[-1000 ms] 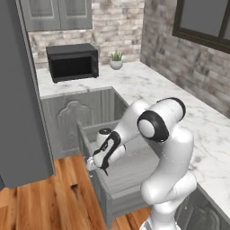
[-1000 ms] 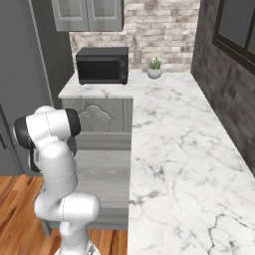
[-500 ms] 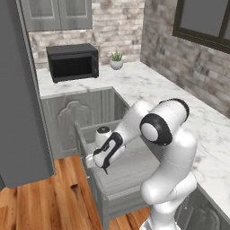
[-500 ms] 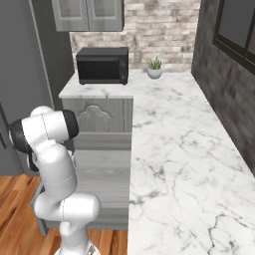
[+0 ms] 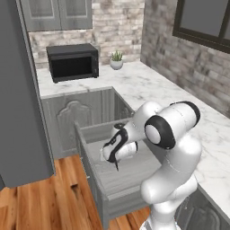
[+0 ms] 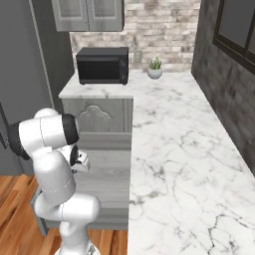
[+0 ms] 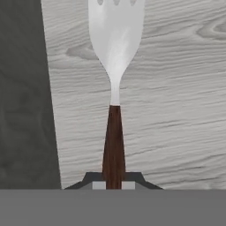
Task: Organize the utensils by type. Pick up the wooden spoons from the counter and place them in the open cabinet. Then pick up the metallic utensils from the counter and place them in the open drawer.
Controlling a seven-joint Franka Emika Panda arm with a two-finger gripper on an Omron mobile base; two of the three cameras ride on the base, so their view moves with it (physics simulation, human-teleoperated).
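My gripper [image 7: 114, 183] is shut on the dark brown handle of a small fork [image 7: 116, 39]. Its silver tines point away from the hand, over the pale wood-grain floor of the open drawer [image 7: 176, 110]. From the left base view, the gripper [image 5: 115, 155] hangs low inside the drawer [image 5: 90, 166], and the fork [image 5: 117, 165] sticks down from it, just above the floor. The white marble counter [image 5: 152, 85] runs behind and to the right of the arm. The wooden spoons and the open cabinet are out of view.
A black microwave [image 5: 73, 62] and a small potted plant [image 5: 116, 59] stand at the back of the counter [image 6: 174, 149]. A tall dark grey panel [image 5: 18, 99] rises to the left of the drawer. Wooden floor [image 5: 49, 197] lies below. Grey wall cupboards [image 6: 88, 14] hang above the microwave.
The hand has shifted slightly to the right inside the drawer, still holding the fork. The drawer is slightly further open, and the counter looks the same.
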